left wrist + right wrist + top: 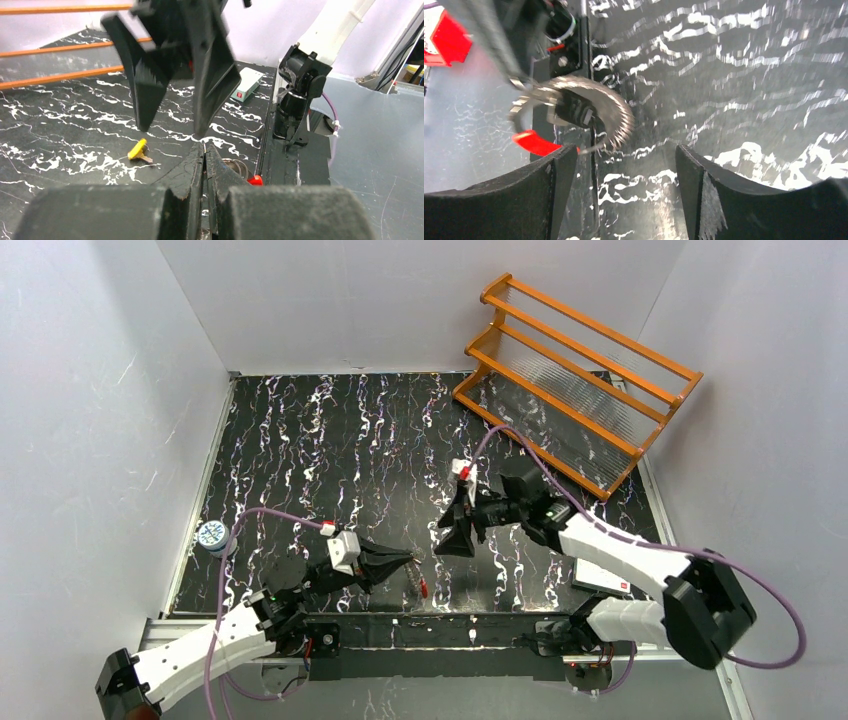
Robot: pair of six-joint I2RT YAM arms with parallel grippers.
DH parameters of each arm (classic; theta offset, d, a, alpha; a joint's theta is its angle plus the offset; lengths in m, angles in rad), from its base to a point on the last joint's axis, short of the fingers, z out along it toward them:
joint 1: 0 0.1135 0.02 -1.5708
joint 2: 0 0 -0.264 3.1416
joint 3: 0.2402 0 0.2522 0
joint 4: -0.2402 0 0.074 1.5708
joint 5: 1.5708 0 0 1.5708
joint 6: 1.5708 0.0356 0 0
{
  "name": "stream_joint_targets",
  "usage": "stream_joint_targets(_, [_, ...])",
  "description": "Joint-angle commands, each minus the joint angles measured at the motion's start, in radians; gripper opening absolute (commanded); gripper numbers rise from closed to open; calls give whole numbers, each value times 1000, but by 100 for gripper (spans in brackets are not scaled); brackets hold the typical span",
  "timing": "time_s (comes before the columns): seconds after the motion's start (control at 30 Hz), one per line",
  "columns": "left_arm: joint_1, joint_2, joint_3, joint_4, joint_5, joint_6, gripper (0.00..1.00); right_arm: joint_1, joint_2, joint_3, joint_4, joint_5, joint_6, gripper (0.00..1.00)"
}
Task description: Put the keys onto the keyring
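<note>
My left gripper is shut, with the keyring at its tips. The keyring is a thin silvery wire loop with a red section; it hangs just past the tips near the table's front edge. In the left wrist view the keyring shows to the right of the fingers. In the right wrist view the keyring has a small silvery and dark piece inside the loop. The brass key lies on the table under my right gripper, which is open, empty, and close beside the ring.
An orange rack stands at the back right. A white box with a red switch lies near the right arm's base. A small blue-and-white round thing sits at the left edge.
</note>
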Motion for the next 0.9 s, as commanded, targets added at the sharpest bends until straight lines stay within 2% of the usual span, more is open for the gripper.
stream_joint_targets(0.0, [-3, 33, 23, 59, 4, -10, 0, 2, -121, -76, 328, -103, -9, 81])
stream_joint_targets(0.1, [-3, 44, 30, 59, 9, -9, 0, 16, -132, -100, 429, -155, 10, 78])
stream_joint_targets(0.27, [-3, 46, 35, 61, 25, -7, 0, 40, -68, -73, 434, -226, -1, 62])
stream_joint_targets(0.47, [-3, 37, 35, 60, 33, -13, 0, 68, -27, -52, 447, -237, -9, 56])
stream_joint_targets(0.57, [-3, 38, 36, 61, 36, -15, 0, 82, -11, -43, 451, -245, -8, 48])
stream_joint_targets(0.87, [-3, 43, 38, 61, 38, -16, 0, 128, 8, -20, 460, -240, -16, 47])
